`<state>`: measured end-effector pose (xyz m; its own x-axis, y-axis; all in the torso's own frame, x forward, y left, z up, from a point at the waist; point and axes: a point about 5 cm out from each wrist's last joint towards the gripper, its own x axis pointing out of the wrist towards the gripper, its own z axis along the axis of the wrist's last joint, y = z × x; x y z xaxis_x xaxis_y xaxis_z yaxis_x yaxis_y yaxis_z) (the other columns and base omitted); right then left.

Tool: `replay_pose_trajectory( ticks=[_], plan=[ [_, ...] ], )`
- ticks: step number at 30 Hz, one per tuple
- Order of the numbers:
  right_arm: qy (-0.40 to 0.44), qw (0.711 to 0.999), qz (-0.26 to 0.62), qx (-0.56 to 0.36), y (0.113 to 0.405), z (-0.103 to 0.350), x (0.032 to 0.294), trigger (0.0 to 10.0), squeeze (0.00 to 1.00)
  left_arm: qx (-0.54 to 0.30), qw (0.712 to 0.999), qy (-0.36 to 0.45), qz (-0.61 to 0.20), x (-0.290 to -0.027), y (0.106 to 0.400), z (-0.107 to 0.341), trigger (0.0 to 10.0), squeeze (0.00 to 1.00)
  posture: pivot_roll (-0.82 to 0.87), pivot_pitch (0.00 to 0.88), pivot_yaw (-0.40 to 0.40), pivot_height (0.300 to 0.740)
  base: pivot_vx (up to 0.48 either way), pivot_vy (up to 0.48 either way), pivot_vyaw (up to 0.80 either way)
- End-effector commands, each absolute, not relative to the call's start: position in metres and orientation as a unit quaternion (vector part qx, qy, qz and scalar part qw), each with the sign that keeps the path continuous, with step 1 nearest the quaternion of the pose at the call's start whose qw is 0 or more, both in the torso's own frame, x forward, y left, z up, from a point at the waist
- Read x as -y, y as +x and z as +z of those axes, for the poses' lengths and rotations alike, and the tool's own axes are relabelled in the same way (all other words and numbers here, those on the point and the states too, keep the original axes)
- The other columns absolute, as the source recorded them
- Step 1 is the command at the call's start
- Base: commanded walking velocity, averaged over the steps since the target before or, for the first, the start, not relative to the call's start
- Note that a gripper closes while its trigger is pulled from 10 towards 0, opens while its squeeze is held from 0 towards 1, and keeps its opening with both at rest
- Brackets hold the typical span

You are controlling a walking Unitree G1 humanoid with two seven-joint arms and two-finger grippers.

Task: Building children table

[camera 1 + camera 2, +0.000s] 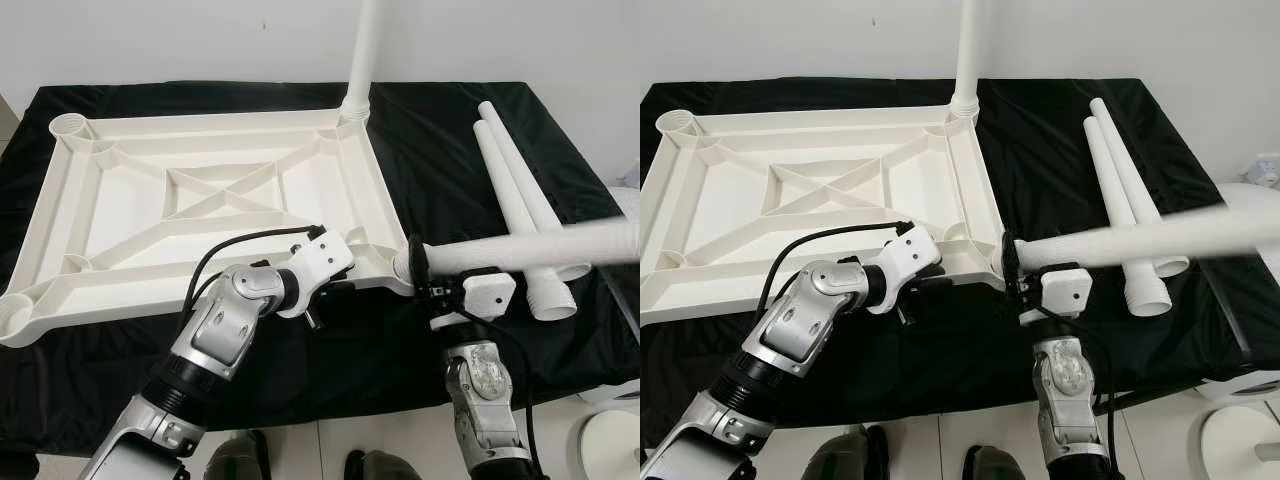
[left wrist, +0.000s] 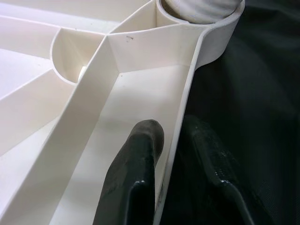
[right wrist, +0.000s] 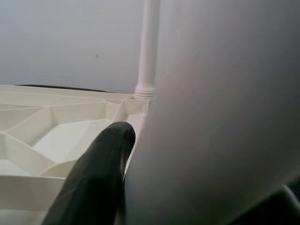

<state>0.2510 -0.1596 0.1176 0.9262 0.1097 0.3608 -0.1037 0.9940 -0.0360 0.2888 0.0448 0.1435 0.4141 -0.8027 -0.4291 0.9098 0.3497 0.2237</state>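
The upturned white ribbed plastic tabletop fills the left and centre of the frame on the black-draped desk. The left hand is clenched on its near rim. At lower right, the right hand grasps a white plastic tube leg at the corner socket. 1 leg stands upright; 2 spare legs lie right.

- The left arm is shiny silver metal with round joints and a black ring lower down.
- A thin black cable loops over it to a white wrist block.
- The right arm is silver too, with little screws and a white box at 12 o'clock.
- The fingers are long, black and glossy.
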Motion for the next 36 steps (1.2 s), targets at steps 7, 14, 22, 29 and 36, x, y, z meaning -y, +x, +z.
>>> replay_pose_trajectory(
  ticks=[7,14,22,29,36],
  plan=[
    [-0.004,0.995,0.005,0.097,0.245,0.087,0.183,0.0,0.0,-0.063,0.837,0.229,-0.493,-0.045,0.296,0.168,10.0,0.0,0.0,0.101,0.018,0.74,0.0,0.0,0.0],
    [0.005,0.995,-0.002,0.097,0.251,0.091,0.184,10.0,0.0,-0.067,0.835,0.207,-0.505,-0.045,0.294,0.169,10.0,1.0,0.0,0.096,0.019,0.74,0.0,0.0,0.0],
    [0.017,0.994,-0.005,0.105,0.256,0.098,0.184,10.0,0.0,-0.056,0.827,0.224,-0.513,-0.045,0.292,0.172,10.0,0.84,0.0,0.088,0.018,0.74,0.0,0.0,0.0],
    [0.042,0.993,0.007,0.106,0.263,0.105,0.179,10.0,0.0,-0.033,0.819,0.221,-0.528,-0.044,0.288,0.178,10.0,0.0,0.0,0.08,0.013,0.74,0.0,0.0,0.0],
    [0.041,0.991,0.01,0.123,0.265,0.115,0.177,10.0,0.0,-0.029,0.823,0.221,-0.522,-0.046,0.289,0.179,10.0,0.0,0.0,0.081,0.011,0.74,0.0,0.0,0.0]
  ],
)
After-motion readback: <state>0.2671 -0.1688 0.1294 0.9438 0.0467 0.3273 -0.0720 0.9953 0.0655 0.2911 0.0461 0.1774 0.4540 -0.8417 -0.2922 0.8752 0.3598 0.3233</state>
